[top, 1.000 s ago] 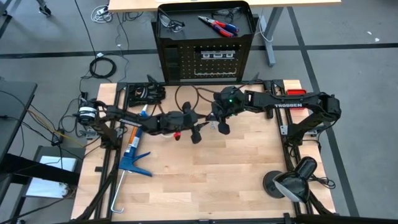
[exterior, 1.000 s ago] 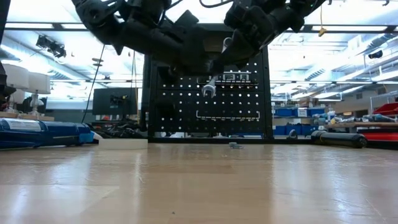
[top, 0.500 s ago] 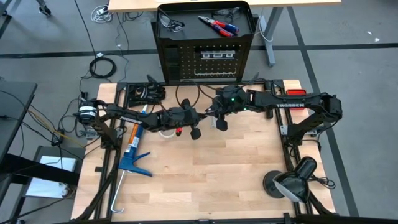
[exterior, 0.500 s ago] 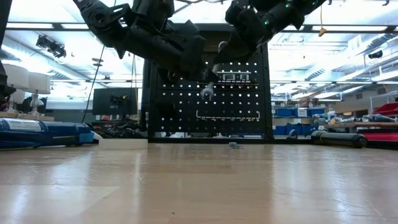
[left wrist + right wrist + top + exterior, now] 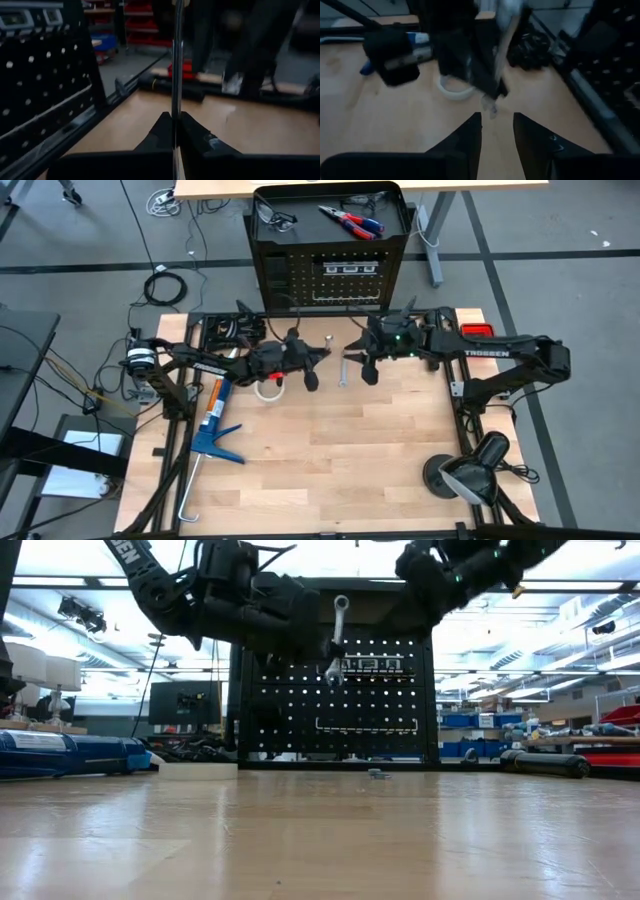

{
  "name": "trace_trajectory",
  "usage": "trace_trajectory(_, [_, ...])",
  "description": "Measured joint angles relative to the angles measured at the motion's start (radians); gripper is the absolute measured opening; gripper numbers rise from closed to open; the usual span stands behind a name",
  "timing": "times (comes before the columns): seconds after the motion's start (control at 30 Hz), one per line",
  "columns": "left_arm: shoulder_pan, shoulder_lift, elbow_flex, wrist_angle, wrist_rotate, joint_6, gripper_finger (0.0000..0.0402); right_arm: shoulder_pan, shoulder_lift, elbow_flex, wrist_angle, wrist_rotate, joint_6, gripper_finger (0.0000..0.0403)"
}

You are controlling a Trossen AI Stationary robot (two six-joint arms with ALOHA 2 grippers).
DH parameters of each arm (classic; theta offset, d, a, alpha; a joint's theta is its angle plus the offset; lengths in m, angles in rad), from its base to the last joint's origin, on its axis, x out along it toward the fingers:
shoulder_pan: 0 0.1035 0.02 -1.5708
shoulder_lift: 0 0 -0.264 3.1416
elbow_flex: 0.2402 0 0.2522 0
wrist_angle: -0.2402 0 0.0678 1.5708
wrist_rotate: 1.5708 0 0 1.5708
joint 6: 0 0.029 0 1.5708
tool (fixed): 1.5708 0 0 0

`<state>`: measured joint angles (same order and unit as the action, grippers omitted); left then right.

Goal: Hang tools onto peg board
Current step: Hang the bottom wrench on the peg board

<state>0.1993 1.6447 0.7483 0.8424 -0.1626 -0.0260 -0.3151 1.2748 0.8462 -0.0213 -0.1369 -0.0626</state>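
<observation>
Light wooden butcher-block tabletop on a grey concrete floor crossed by dark seams. Pale wooden desk edge at the far side, its grey metal leg running down to the floor. Coiled black cables lie on the floor at left. Low view: white ceiling with bright strip lights, a dark monitor at left, blue storage bins at right.
</observation>
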Motion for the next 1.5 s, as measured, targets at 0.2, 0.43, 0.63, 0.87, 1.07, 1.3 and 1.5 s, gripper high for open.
trace_trajectory(0.2, [0.0, 0.0, 0.0, 0.086, 0.036, -0.009, 0.0006, -0.03, 0.016, -0.164, 0.315, -0.095, 0.045, 0.0123])
trace_trajectory(0.43, [0.003, -0.001, 0.0, 0.16, 0.146, -0.03, 0.0006, -0.034, 0.016, -0.267, 0.502, -0.14, 0.061, 0.0137])
trace_trajectory(0.63, [0.003, -0.001, 0.0, 0.203, 0.184, -0.029, 0.0006, -0.025, 0.033, -0.253, 0.544, -0.17, 0.063, 0.0175])
trace_trajectory(0.87, [0.003, -0.001, 0.001, 0.221, 0.184, -0.028, 0.0006, -0.019, 0.139, -0.23, 0.691, -0.167, 0.064, 0.0183])
trace_trajectory(1.07, [0.003, -0.001, 0.001, 0.212, 0.175, -0.028, 0.0006, -0.019, 0.212, -0.228, 0.838, -0.184, 0.088, 0.0165])
trace_trajectory(1.3, [0.004, -0.001, 0.002, 0.202, 0.159, -0.027, 0.0006, -0.015, 0.278, -0.177, 0.837, -0.211, 0.092, 0.0096])
trace_trajectory(1.5, [0.004, -0.001, 0.002, 0.182, 0.153, -0.026, 0.0007, -0.022, 0.277, -0.169, 0.832, -0.217, 0.098, 0.0021])
